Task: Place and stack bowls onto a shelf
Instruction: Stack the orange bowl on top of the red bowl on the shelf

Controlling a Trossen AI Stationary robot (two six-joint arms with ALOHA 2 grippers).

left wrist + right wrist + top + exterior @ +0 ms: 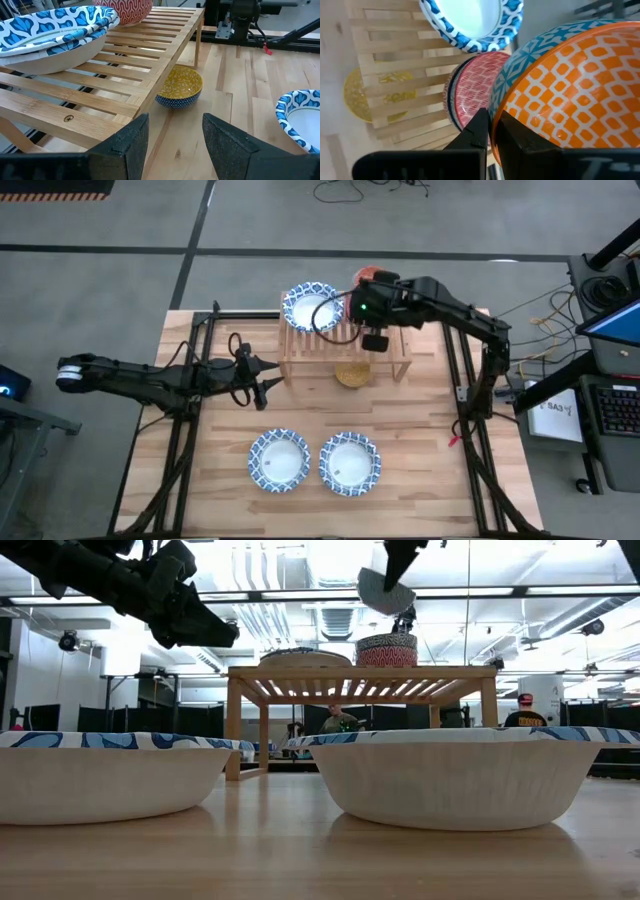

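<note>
Overhead and wrist views at the stacking step. The left gripper [268, 380] waits just beside the shelf's left end, jaws apart and empty, facing across the slats toward the yellow bowl [352, 374] that sits on the tabletop under the shelf [395, 346]. On the slatted top, at its left end, lie stacked blue-and-white bowls [312, 307]; two more blue-and-white bowls [279, 460] [349, 463] rest side by side on the near part of the table, well apart from the shelf. The right gripper [492, 131] is over the middle of the shelf with its fingers clamped on the rim of the orange bowl [575, 95], which hangs tilted, its opening turned sideways rather than up. The deciding relation: the red patterned bowl [470, 92] stands on the slats directly below and just beside the held bowl, next to the blue-and-white stack, so the right arm is plainly the nearer one, and the bowl would need levelling before it can nest. The orange bowl has a lattice-patterned interior and a teal geometric outer wall; the red bowl carries a fine wavy pattern.
</note>
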